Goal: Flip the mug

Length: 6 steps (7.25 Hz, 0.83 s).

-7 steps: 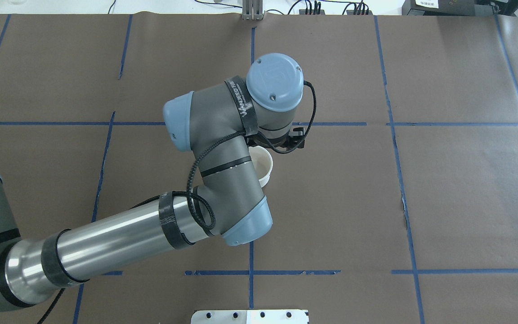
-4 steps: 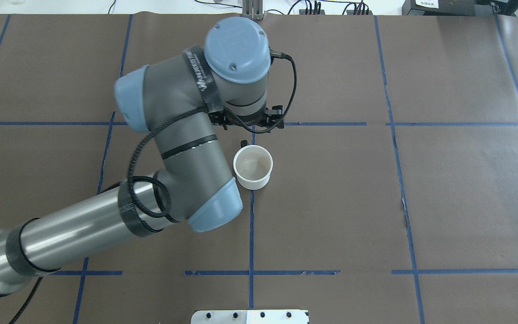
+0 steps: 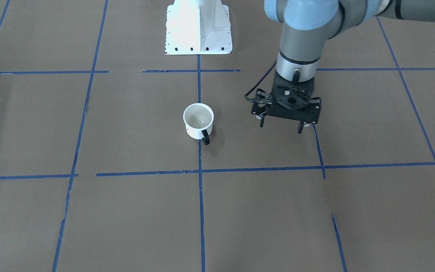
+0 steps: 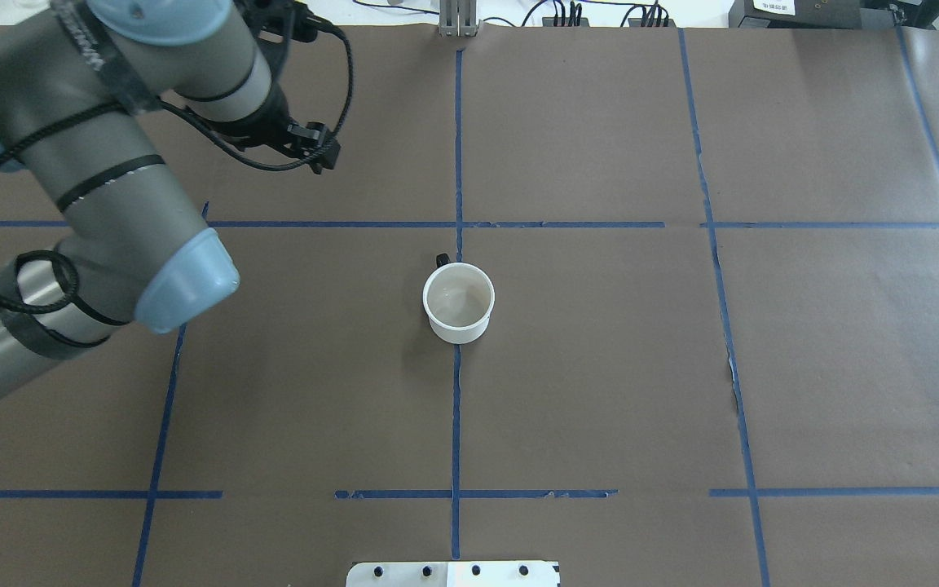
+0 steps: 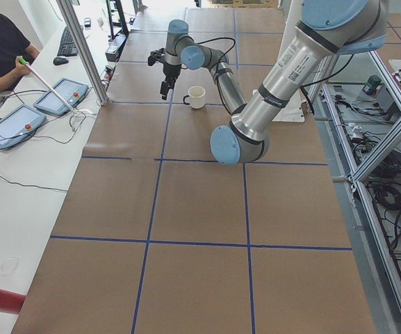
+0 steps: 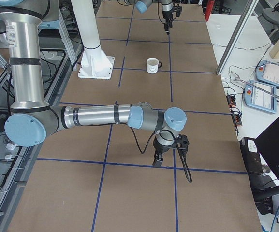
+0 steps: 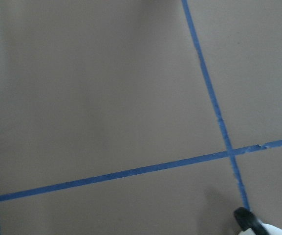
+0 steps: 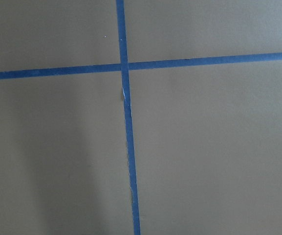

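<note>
The white mug (image 4: 459, 302) stands upright, mouth up, at the table's middle on a blue tape line. Its black handle (image 3: 205, 138) points to the far side from the robot. It also shows in the front view (image 3: 198, 120) and the right side view (image 6: 152, 65). My left gripper (image 3: 281, 127) hangs open and empty above the table, well off to the mug's left and apart from it. My right gripper (image 6: 157, 162) shows only in the right side view, low over the table near that end; it is open.
The white robot base plate (image 3: 198, 30) stands at the near edge behind the mug. Blue tape lines (image 4: 455, 424) grid the brown table cover. A person sits with tablets (image 5: 9, 125) along the far edge.
My left arm has drawn away from over the mug, left and toward the far edge. The mug stands where it was, now fully uncovered.
</note>
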Available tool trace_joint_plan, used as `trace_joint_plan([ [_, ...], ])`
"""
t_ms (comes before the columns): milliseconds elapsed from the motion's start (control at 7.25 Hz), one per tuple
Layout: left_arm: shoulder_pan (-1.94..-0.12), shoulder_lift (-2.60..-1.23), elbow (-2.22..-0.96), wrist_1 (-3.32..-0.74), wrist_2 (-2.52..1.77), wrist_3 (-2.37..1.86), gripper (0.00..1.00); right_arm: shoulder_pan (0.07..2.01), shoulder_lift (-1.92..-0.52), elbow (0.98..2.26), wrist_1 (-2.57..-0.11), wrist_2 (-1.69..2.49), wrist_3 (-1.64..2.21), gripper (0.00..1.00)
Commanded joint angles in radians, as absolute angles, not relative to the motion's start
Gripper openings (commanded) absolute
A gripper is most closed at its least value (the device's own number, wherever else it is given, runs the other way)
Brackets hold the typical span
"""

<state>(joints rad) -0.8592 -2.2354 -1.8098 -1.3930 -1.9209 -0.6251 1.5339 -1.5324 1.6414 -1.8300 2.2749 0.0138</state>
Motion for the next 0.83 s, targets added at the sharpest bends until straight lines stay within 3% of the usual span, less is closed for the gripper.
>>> trace_joint_plan([
  [0, -1.021, -2.035, -1.824, -1.533, -2.037, -0.380, 1.00, 1.534, -1.532, 1.641, -1.830, 2.275, 0.014, 1.00],
  [276, -1.122, -1.868, -1.798, -1.726, -2.046, -0.290, 1.00, 1.534, -1.532, 1.641, -1.830, 2.275, 0.014, 1.00],
  [690, -1.267, -1.771, -1.678, -1.787, -2.198, -0.161, 1.00, 1.534, -1.532, 1.641, -1.830, 2.275, 0.014, 1.00],
])
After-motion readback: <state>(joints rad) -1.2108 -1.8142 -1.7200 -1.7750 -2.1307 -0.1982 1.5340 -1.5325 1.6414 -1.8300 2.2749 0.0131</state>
